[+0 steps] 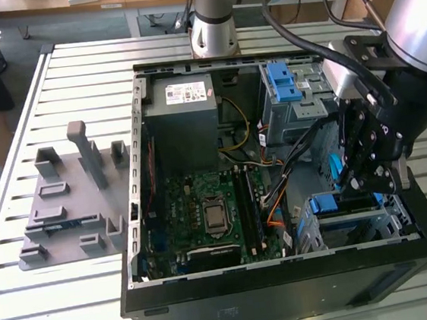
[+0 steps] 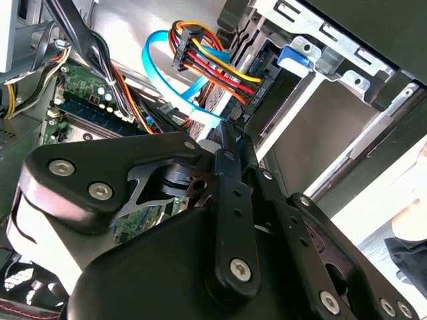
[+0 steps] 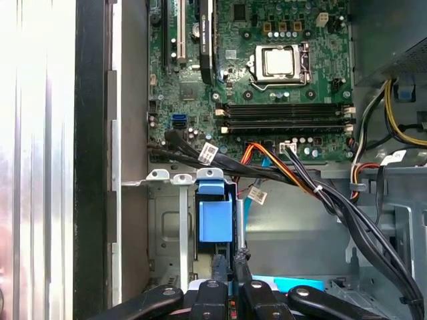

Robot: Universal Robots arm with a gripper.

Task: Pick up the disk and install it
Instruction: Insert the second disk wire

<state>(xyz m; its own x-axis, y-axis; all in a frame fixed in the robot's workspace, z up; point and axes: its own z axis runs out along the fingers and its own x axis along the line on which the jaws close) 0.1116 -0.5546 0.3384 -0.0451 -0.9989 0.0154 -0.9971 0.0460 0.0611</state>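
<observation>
My gripper [image 1: 352, 183] hangs low inside the open computer case [image 1: 139, 214], over the lower drive cage [image 1: 372, 216] at the exterior view's right. In both wrist views its black fingers press together, and nothing shows between them at the gripper tips [image 3: 231, 261] [image 2: 227, 137]. Just beyond the tips, a blue plastic block [image 3: 217, 220] [image 1: 325, 203] sits in the cage's slot. I cannot tell whether that block is the disk's rail end. The disk's silver body is hidden. A white and light-blue patch [image 3: 293, 284] peeks out behind the gripper links.
Bundled cables [image 3: 320, 193] and a light-blue data cable [image 2: 163, 80] run close past the fingers. The motherboard [image 1: 211, 214] lies beyond the cage. The grey power-supply box [image 1: 182, 117] and an upper cage with a blue latch [image 1: 286, 83] stand at the back. A grey fixture [image 1: 68, 198] lies outside the case.
</observation>
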